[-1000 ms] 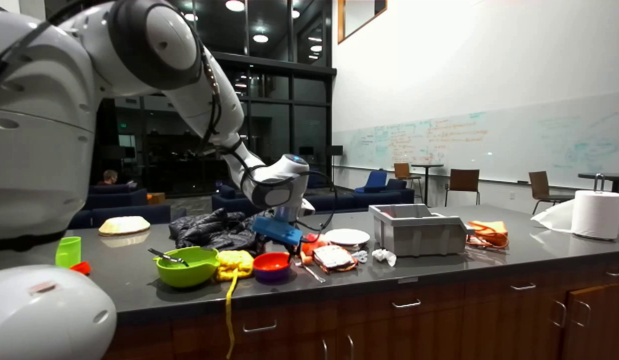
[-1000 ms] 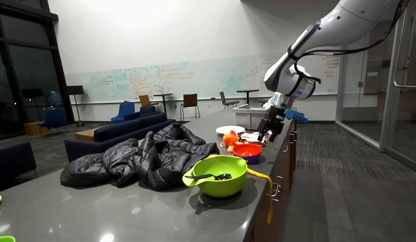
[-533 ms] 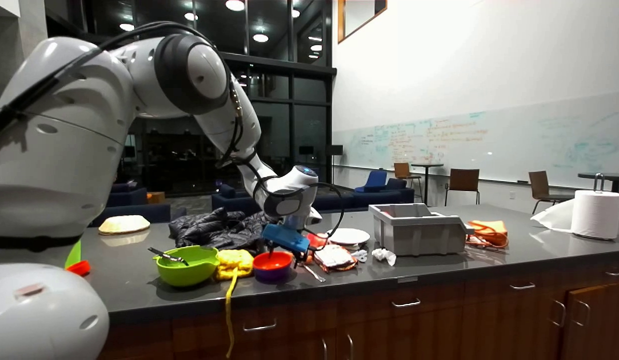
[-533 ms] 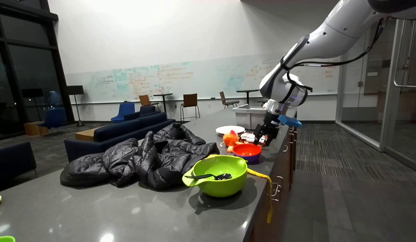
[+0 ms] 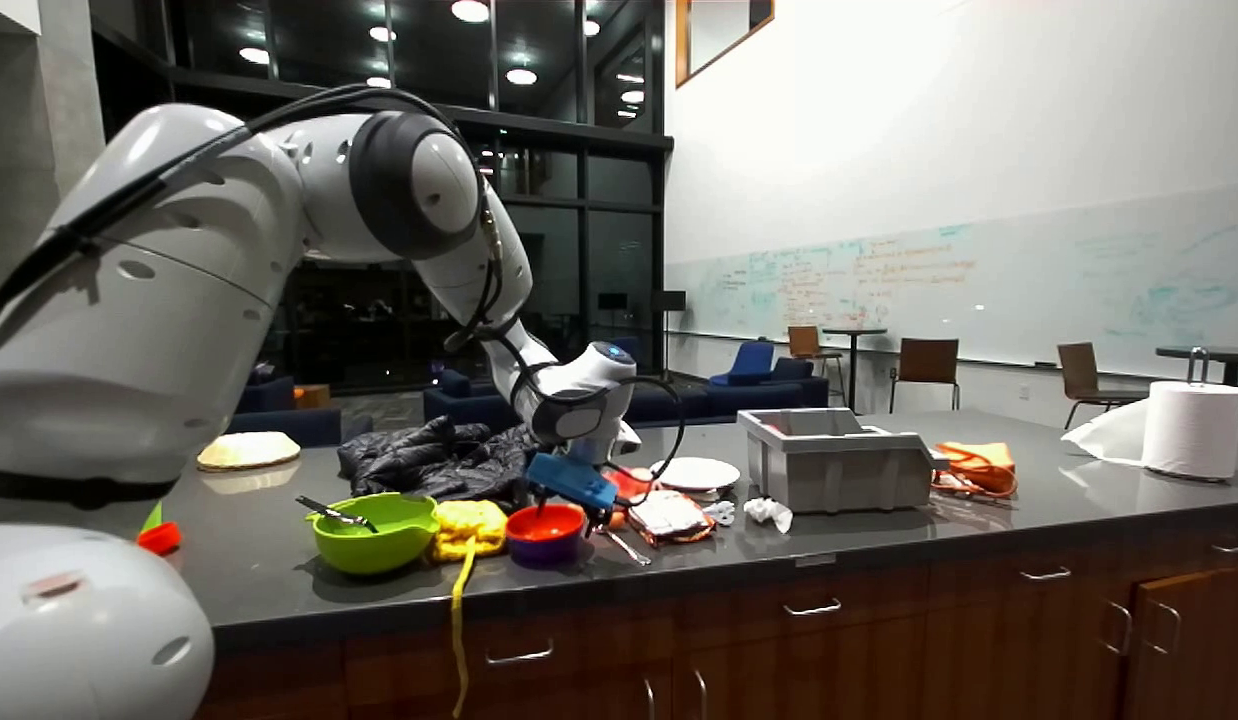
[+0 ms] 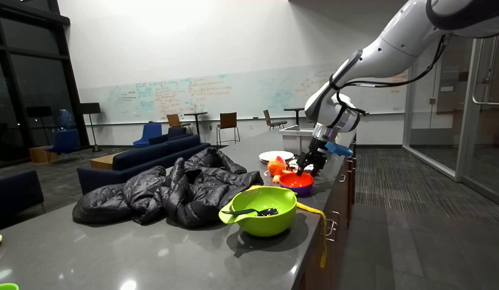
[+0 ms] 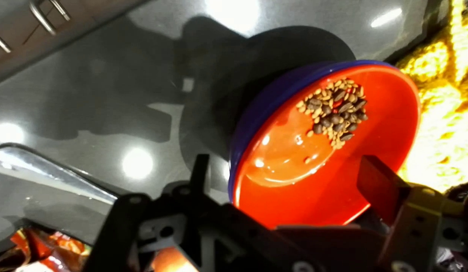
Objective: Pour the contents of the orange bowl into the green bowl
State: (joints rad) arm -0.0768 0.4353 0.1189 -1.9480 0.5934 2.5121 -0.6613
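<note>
The orange bowl (image 5: 545, 522), with a purple outside, stands upright on the counter and shows in both exterior views (image 6: 296, 180). In the wrist view the orange bowl (image 7: 294, 202) holds pale seeds and dark beans (image 7: 334, 113). My gripper (image 7: 285, 166) is open around its near rim: one finger is over the inside, the other outside the purple wall. I see no grip on the bowl. The gripper also shows above the bowl in both exterior views (image 5: 569, 508) (image 6: 307, 174). The green bowl (image 5: 374, 548) stands upright nearby (image 6: 269, 225) with a dark spoon (image 6: 249, 211) inside.
A yellow knitted item (image 5: 471, 530) lies between the bowls, its strap hanging over the counter edge. A black jacket (image 6: 185, 193) lies behind. An orange plush toy (image 6: 277, 166), metal utensil (image 5: 627, 546), foil packet (image 5: 669, 515), white plate (image 5: 695, 473) and grey bin (image 5: 844, 470) stand beyond.
My gripper has come down and in over the orange bowl's rim, staying open. The arm has lowered and reached forward. Both bowls have stayed in place.
</note>
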